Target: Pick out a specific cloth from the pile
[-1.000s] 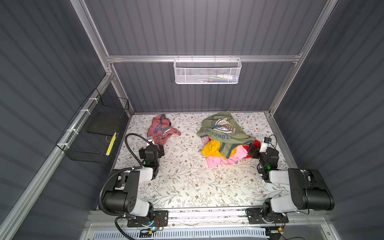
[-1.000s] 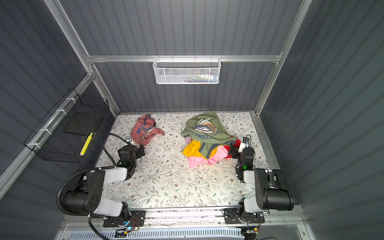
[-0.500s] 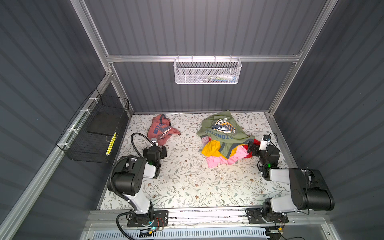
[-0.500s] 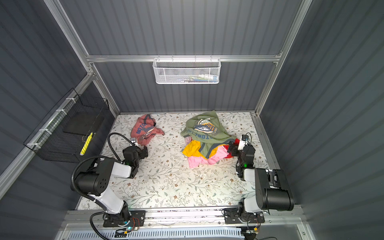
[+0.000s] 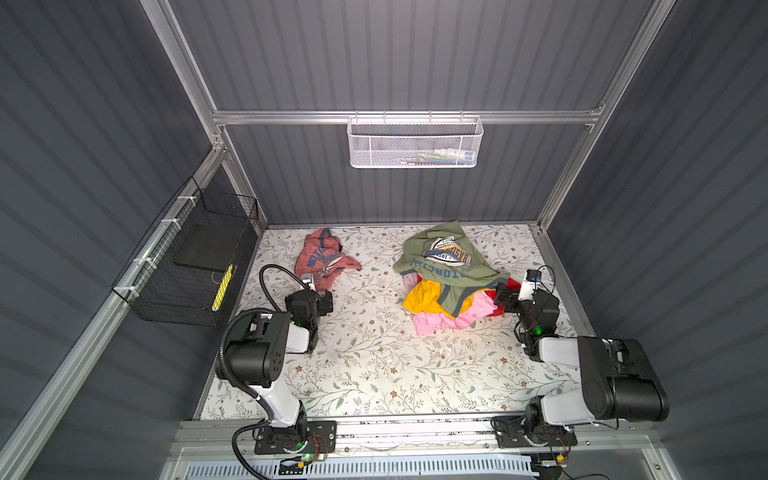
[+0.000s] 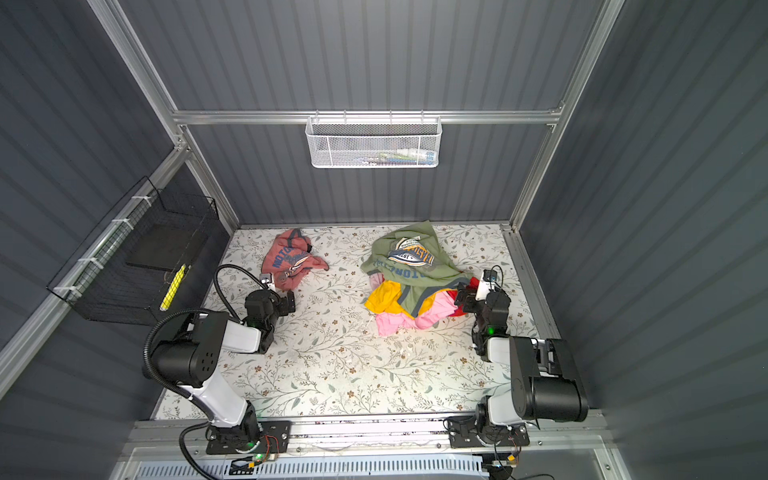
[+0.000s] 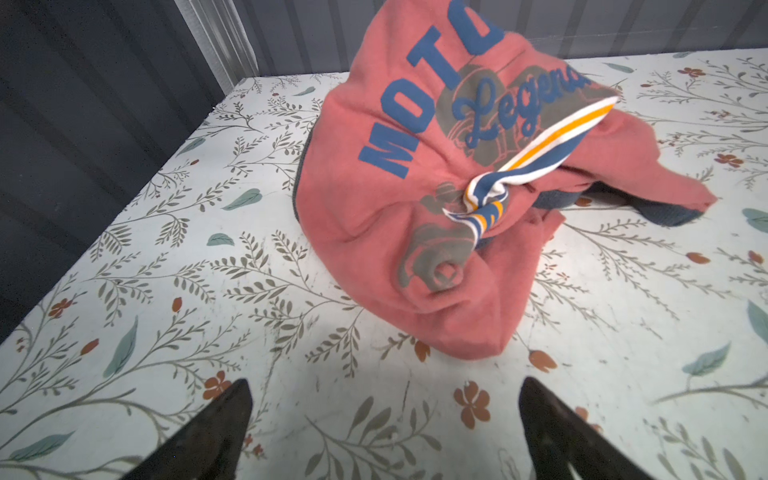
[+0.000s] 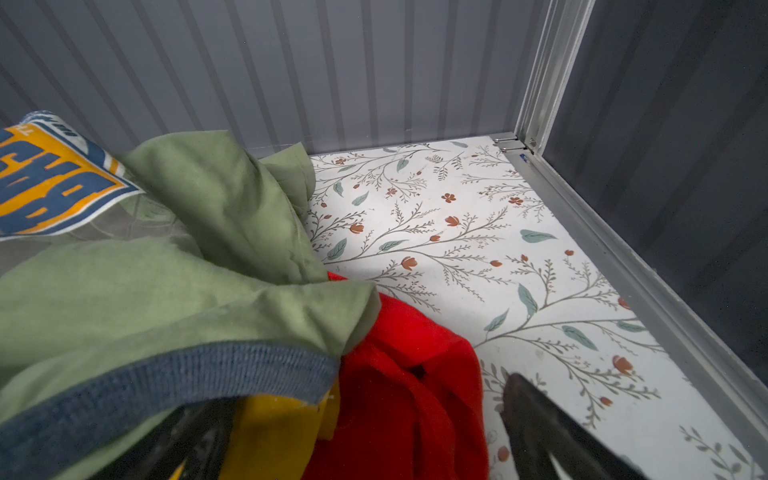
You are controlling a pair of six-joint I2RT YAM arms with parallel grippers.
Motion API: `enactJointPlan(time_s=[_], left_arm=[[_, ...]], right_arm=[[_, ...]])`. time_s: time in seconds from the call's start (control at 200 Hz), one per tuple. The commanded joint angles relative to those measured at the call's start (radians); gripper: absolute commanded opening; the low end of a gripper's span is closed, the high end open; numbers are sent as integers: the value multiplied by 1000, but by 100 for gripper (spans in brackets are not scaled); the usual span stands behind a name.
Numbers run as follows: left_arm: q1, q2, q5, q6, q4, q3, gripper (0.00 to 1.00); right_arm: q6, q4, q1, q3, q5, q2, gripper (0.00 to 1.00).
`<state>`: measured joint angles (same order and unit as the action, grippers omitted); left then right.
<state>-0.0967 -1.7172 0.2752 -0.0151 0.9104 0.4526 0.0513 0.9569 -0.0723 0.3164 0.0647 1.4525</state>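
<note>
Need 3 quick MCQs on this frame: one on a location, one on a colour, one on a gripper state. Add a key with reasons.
1. Where does the salmon-pink T-shirt lie?
A. Alone on the floral mat, left of the pile in both top views
B. On top of the pile
C. In the black wire basket

2. What colour is the garment on top of the pile?
A. Yellow
B. Olive green
C. Red

3. The left gripper is:
A. shut on the T-shirt
B. out of view
C. open, holding nothing

Key:
1. A: bare mat separates shirt and pile.
2. B: the olive green T-shirt covers the yellow, pink and red garments.
3. C: the left wrist view shows its fingers spread, short of the shirt.
</note>
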Motion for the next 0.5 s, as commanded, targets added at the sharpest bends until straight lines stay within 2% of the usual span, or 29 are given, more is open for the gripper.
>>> enactJointPlan(time_s=[0.0,0.495], left_arm=[[3,1,-12,0,8,14,100],[3,2,-10,0,12,13,100]], right_arm=[[-5,5,-6,16,11,9,99],[3,4,-6,18,-8,9,99]])
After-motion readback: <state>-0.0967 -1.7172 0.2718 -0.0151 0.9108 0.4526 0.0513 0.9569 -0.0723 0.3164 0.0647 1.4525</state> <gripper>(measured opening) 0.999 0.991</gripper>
